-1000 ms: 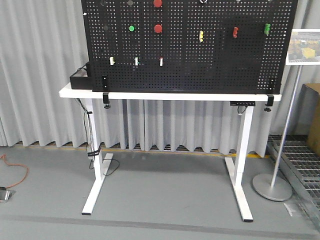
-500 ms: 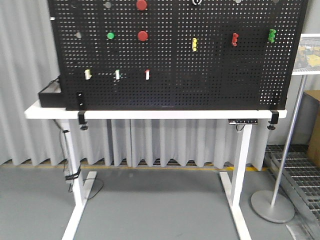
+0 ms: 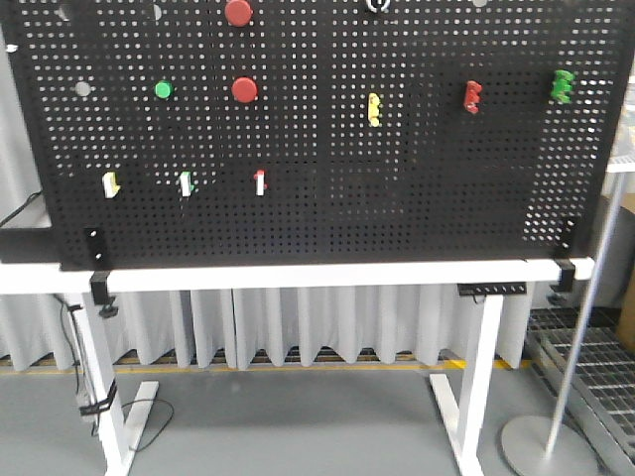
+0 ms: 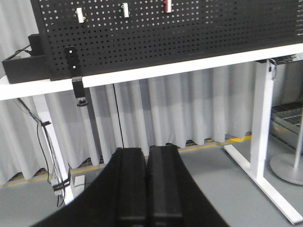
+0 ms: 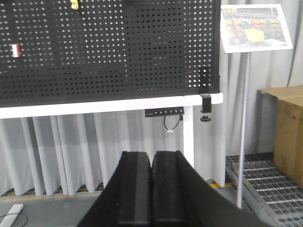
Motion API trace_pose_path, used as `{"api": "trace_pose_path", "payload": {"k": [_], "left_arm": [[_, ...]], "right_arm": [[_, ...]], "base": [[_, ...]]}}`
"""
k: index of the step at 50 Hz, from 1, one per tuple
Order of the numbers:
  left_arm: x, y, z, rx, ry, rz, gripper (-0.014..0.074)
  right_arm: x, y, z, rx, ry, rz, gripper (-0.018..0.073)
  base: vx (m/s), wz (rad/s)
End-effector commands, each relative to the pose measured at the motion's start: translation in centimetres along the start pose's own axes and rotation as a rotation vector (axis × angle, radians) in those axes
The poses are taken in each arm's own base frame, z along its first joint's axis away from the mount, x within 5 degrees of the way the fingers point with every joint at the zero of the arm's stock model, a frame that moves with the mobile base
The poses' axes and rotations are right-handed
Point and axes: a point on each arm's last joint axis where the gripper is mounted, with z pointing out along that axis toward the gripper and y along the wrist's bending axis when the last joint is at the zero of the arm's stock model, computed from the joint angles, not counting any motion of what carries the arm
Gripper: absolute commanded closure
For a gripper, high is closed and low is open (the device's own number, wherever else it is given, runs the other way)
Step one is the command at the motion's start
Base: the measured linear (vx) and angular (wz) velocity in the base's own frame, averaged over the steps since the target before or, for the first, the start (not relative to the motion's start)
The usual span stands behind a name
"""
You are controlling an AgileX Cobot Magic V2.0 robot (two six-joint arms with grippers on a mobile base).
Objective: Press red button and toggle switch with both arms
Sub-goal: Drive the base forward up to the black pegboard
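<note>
While both arms hang low before the desk (image 3: 298, 275), well apart from the pegboard (image 3: 327, 218), the left gripper (image 4: 147, 152) has its jaws pressed together on nothing. Along the pegboard's top edge the red button (image 3: 238, 12) sits left of centre and the toggle switch (image 3: 377, 4) a little right of it, seemingly half cut off, so I can't read its lever; the right gripper (image 5: 151, 155) is clamped empty too. I'd call this the approach: next, each arm must rise and reach forward to its own target.

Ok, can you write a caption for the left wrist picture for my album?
The shut left pincer faces the black pegboard on its white table.
</note>
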Motion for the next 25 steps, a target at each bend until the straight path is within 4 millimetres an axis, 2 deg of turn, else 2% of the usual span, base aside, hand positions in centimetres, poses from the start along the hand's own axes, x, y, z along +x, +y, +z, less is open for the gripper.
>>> {"api": "trace_pose_path", "payload": {"k": [1,25], "left_arm": [[0.41,0.04,0.12,-0.011,-0.05,-0.012,0.0595],[0.41,0.04,0.12,-0.011,-0.05,-0.012,0.0595]], "right_arm": [[-0.44,-0.05,-0.12,0.007,-0.085,-0.015,0.0562],[-0.45,-0.05,-0.12,0.007,-0.087,-0.015,0.0562]], "base": [[0.42,0.01],[0.42,0.08]]}}
